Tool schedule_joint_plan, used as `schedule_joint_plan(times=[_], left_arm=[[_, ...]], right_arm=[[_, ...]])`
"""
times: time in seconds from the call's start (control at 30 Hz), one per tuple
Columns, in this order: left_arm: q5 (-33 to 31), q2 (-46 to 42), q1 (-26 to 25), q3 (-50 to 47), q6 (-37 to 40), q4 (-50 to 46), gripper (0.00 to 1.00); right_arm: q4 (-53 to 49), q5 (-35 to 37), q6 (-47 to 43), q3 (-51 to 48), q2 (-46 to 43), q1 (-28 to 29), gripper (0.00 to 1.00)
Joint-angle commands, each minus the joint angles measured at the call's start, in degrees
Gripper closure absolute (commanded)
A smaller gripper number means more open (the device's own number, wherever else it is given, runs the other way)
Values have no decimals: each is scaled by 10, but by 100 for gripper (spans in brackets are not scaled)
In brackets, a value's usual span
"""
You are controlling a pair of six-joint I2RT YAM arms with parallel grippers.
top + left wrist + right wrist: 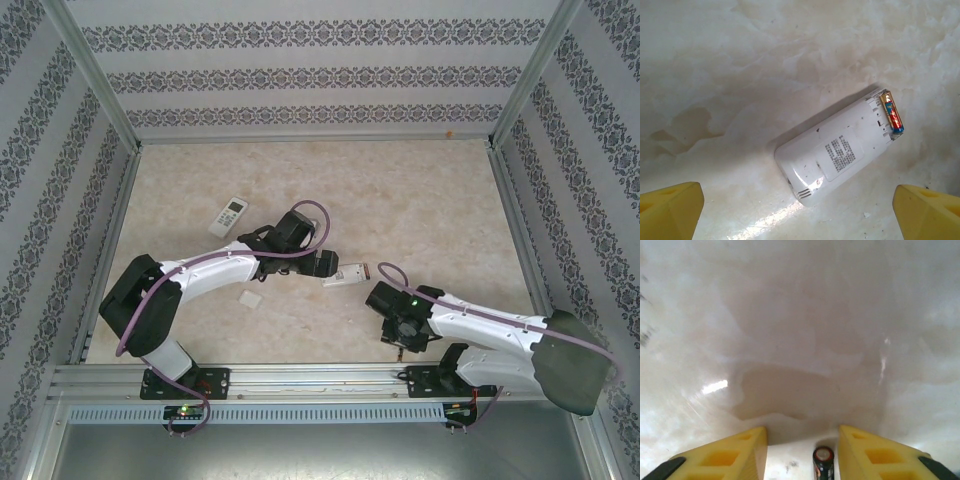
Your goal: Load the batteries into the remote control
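ok so the bit that matters: a dark cell [823, 462] sits right in between the right jaws, back near their root, with its end cap facing the wrist camera, so its long axis seems to run along the jaws rather than across them. Those jaws are parted wider than the cell, with a clear gap on one side of it, so I'd call that loose, not a pinch. The remote [835, 150] lies face down on the tabletop [740, 75] just ahead of the left jaws, which are spread wide with nothing in them. Its long axis runs slantwise to them. Its battery end has one orange cell [892, 115] lying crosswise in the bay, and it points away from the left jaws, toward the right jaws. From above, the left arm [200, 270] is nearer the remote, but the right arm [480, 325] has the cell. Count: two remotes, with the second remote [230, 215] well apart from both jaws. Two cells that I can see. One small white piece [250, 298], maybe the cover.
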Motion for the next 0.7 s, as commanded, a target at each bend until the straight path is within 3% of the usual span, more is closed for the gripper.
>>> schedule_joint_plan(times=[0.0,0.1,0.2,0.33,0.43,0.67], left_arm=[[-12,-8,3,-1,5,3,2],[-9,-7,3,4,6,4,2],[-7,-4,3,6,4,9,1],[-5,1,3,3,-2,11,1],[-2,2,3,-3,-8,19,1],[-3,2,3,-3,-5,16,0]], right_arm=[[-3,-84,49,-23,-10,23,60],[-40,-86,50,-21,-44,31,52],[-64,-98,49,-31,-74,32,52],[-81,-82,48,-41,-106,34,60],[-56,-70,39,-44,-103,33,74],[-54,-16,-28,-2,-86,30,85]])
